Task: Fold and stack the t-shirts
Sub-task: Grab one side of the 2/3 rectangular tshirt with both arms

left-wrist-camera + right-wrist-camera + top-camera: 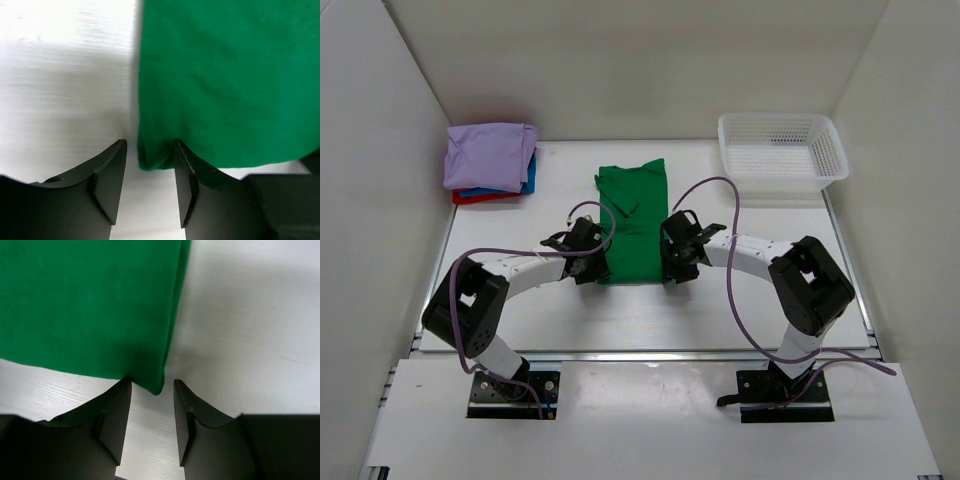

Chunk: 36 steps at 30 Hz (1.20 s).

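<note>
The bright green t-shirt point(635, 222) lies as a long folded strip in the middle of the table. My left gripper point(590, 262) is open at its near left corner point(152, 159), which sits between the jaws. My right gripper point(676, 262) is open at its near right corner point(155, 382), which lies just at the jaw tips. Neither corner is pinched. The folded lavender t-shirt point(490, 155) tops a stack at the far left, with the blue t-shirt point(529, 176) and the red t-shirt point(480, 197) under it.
A white plastic mesh basket point(781, 151) stands at the far right of the white table point(720, 300). White walls close in the table on the left, back and right. Purple cables loop over both arms.
</note>
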Tool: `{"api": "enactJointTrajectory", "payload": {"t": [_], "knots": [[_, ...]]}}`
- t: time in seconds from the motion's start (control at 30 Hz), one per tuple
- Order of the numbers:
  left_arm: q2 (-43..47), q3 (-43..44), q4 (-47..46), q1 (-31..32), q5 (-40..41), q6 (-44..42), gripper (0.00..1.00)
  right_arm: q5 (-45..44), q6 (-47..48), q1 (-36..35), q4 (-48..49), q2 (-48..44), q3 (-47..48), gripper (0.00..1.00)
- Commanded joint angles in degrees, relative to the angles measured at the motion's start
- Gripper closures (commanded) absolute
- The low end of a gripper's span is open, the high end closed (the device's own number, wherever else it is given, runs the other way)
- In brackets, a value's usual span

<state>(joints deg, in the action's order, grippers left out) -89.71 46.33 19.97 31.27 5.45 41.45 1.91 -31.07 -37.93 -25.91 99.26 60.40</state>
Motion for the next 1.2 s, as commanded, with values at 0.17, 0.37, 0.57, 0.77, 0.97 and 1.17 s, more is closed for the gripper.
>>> {"api": "enactJointTrajectory", "payload": {"t": [0.17, 0.37, 0.57, 0.77, 0.97, 1.17], "knots": [[-3.53, -2.29, -3.00, 0.90, 4.20, 1.88, 0.56, -4.64, -1.10, -1.97, 4.64, 3.12, -2.13, 0.66], [-5.56, -1.15, -2.56, 1.69, 5.01, 1.53, 0.54, -6.04, -0.31, -1.26, 4.55, 4.01, -0.99, 0.62], [-3.98, -2.73, -2.65, 1.17, 4.13, 1.70, 0.54, -4.38, -1.09, -0.83, 5.43, 0.06, -2.39, 0.57], [-3.19, -2.55, -1.51, 1.43, 3.78, 1.35, 0.54, -4.90, -0.92, 0.93, 5.52, -0.04, -2.13, 0.53], [-2.66, -3.43, -1.24, 1.17, 3.60, 1.00, 0.55, -3.94, -0.48, 1.55, 6.84, 1.63, -2.14, 0.56], [-2.92, -4.40, -1.60, 1.60, 2.55, 0.74, 0.59, -3.68, -0.04, 1.54, 5.87, 3.74, -1.43, 0.88]]}}
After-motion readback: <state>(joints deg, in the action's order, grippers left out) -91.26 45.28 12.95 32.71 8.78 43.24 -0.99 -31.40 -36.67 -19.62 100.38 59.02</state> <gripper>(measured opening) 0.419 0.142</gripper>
